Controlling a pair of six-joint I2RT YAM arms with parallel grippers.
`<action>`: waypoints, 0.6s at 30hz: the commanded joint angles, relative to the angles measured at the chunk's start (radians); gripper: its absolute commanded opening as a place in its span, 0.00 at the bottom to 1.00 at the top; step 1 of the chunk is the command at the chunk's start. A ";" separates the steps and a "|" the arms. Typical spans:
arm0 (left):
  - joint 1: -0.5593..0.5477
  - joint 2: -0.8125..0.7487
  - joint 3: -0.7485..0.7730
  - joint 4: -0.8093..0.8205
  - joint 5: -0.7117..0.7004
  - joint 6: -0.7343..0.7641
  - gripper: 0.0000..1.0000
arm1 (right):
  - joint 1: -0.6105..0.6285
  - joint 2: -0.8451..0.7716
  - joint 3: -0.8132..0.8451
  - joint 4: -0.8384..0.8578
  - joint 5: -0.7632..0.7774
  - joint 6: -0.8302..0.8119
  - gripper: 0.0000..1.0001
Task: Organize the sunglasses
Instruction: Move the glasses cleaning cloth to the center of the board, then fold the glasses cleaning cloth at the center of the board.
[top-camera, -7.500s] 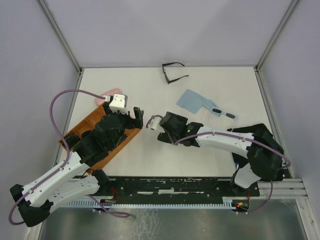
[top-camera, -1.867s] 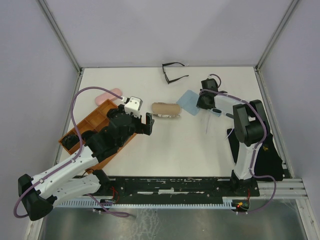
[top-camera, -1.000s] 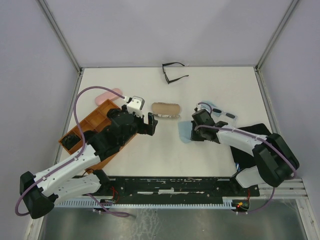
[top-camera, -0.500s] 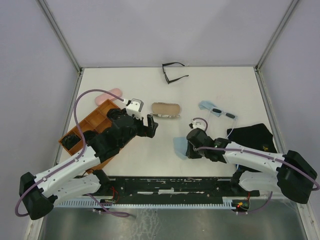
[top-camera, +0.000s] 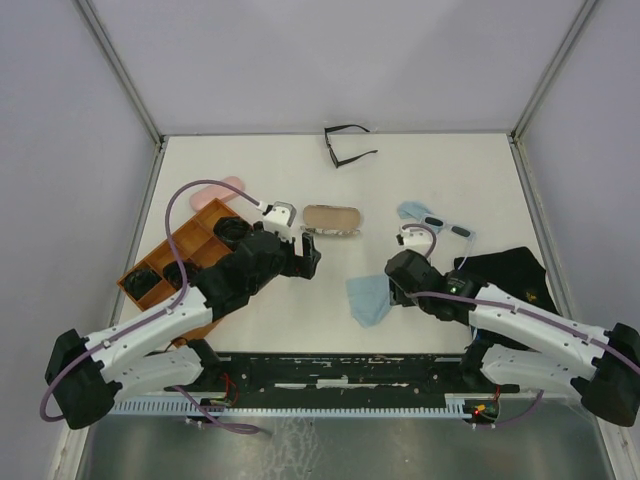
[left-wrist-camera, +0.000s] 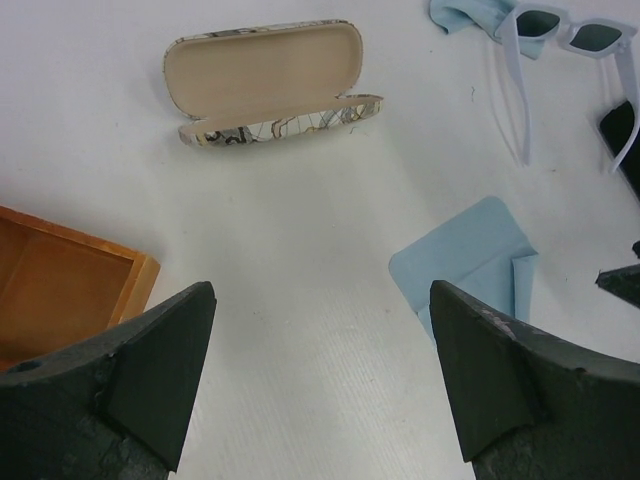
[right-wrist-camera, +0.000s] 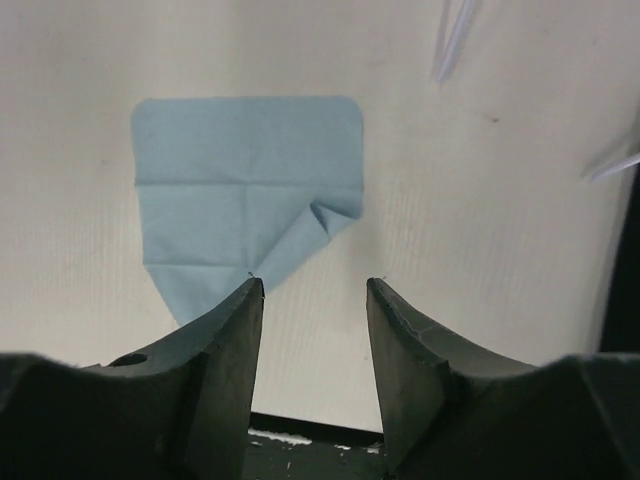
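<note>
**Desk:** What do the sunglasses look like from above?

**Photographer:** A thin black-framed pair (top-camera: 345, 148) lies with its arms unfolded at the far edge of the white tabletop (top-camera: 470, 165). A white-framed pair with dark lenses (top-camera: 445, 225) rests to the right, partly on a crumpled pale-blue cloth (top-camera: 410, 210).

**Desk:** And the arms?

**Photographer:** The left claw (top-camera: 303, 258) hangs over the middle of the tabletop with its jaws wide apart, holding nothing. An open patterned glasses case (top-camera: 332, 220) lies just beyond it. The right claw (top-camera: 398, 278) has its jaws parted and is also empty. A second light-blue cloth (top-camera: 368, 298) lies flat just beside it, with one corner folded over.

**Desk:** Anything else?

**Photographer:** A wooden divided tray (top-camera: 200, 235) sits at the left under the left arm. A pink case (top-camera: 215, 187) lies at its far end. Dark items sit in the tray's near compartments, and I cannot tell what they are. A black cloth (top-camera: 505, 270) lies at the right.
</note>
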 joint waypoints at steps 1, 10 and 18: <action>-0.002 0.039 -0.026 0.115 0.029 -0.037 0.93 | -0.090 0.036 0.051 0.005 0.067 -0.152 0.54; -0.063 0.280 -0.001 0.228 0.031 -0.093 0.84 | -0.361 0.292 0.107 0.231 -0.333 -0.416 0.50; -0.068 0.344 0.015 0.263 0.052 -0.109 0.84 | -0.444 0.464 0.190 0.252 -0.509 -0.512 0.44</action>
